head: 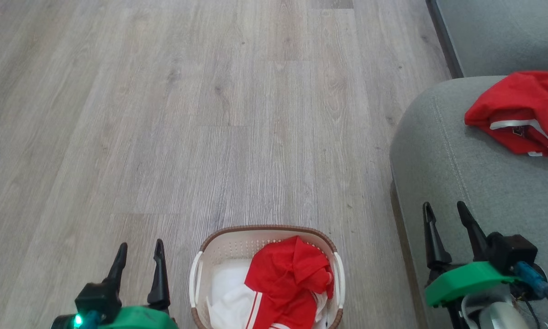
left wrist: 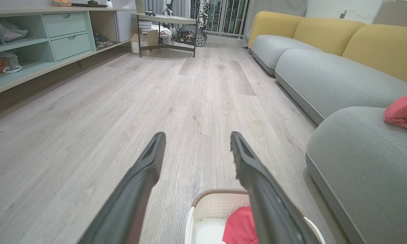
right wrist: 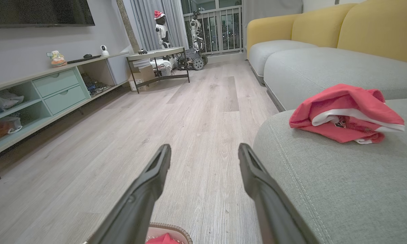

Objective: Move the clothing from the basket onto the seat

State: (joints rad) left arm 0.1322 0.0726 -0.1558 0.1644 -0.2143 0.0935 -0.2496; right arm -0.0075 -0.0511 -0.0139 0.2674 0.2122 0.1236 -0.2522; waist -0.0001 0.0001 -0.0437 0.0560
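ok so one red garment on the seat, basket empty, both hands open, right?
The basket isn't empty: head view shows a red garment in it. The other red garment does lie on the seat, and left hand and right hand are open.

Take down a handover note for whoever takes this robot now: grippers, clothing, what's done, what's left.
Left gripper: open, empty, left of the basket.
Right gripper: open, empty, at the seat's near edge.
Basket: on the floor, holding a red top over white fabric.
Done: one red garment lies on the seat.
Left: move the basket's contents onto the seat.
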